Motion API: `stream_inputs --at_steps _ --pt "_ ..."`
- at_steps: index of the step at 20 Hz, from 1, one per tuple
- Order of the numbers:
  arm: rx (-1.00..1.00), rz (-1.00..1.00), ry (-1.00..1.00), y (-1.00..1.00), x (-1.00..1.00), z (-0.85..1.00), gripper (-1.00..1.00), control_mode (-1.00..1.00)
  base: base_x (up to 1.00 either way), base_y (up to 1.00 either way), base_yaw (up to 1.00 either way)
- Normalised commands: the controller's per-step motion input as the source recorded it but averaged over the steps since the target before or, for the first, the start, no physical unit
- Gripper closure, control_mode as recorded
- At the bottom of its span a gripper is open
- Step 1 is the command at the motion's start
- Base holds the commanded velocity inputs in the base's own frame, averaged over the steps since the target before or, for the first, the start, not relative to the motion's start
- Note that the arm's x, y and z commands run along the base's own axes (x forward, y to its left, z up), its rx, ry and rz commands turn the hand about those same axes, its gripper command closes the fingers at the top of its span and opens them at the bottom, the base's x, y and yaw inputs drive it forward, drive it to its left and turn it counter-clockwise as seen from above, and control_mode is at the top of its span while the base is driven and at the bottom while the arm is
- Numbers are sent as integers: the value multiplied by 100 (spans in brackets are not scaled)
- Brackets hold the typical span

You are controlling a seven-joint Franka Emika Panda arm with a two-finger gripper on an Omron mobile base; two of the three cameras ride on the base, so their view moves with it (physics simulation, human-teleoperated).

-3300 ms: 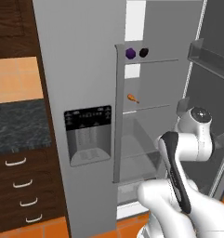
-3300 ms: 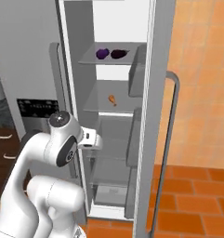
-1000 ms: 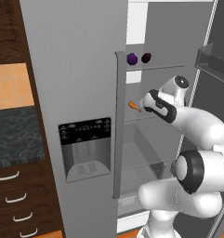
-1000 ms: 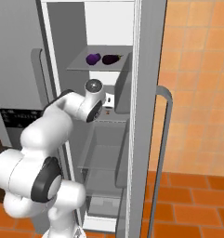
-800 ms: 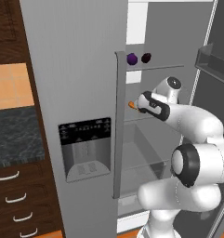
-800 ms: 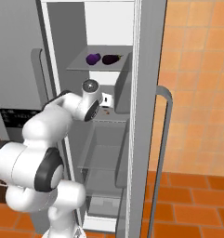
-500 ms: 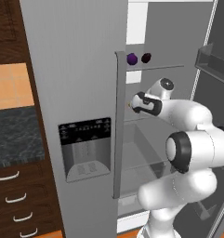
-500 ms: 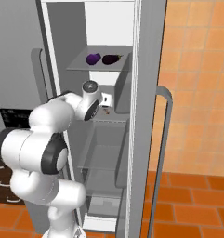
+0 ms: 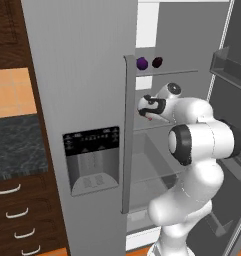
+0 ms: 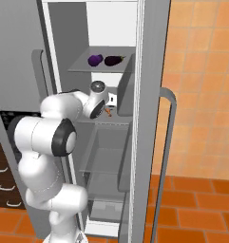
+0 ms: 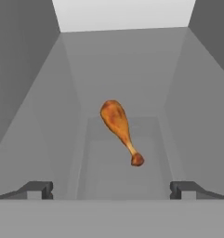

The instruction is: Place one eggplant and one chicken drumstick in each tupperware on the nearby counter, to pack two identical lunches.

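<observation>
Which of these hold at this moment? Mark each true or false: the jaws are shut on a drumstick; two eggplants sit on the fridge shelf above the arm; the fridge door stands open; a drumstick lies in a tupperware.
1. The jaws are shut on a drumstick. False: the gripper is open, the chicken drumstick lying ahead, untouched.
2. Two eggplants sit on the upper shelf. True.
3. The fridge door stands open. True.
4. A drumstick lies in a tupperware. False: it lies on a fridge shelf.
</observation>
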Motion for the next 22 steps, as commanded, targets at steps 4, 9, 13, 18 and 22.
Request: stream_inputs --at_steps 4,9,13,18,22 --pt "0 0 2 -1 41 -28 -100 -100 0 0 0" --pt "0 0 5 2 41 -35 -100 -100 0 0 0" --pt "0 0 2 1 55 -28 -100 -100 0 0 0" --pt "0 0 1 0 50 -25 -100 -100 0 0 0" --pt "0 0 0 0 50 -17 -100 -100 0 0 0"
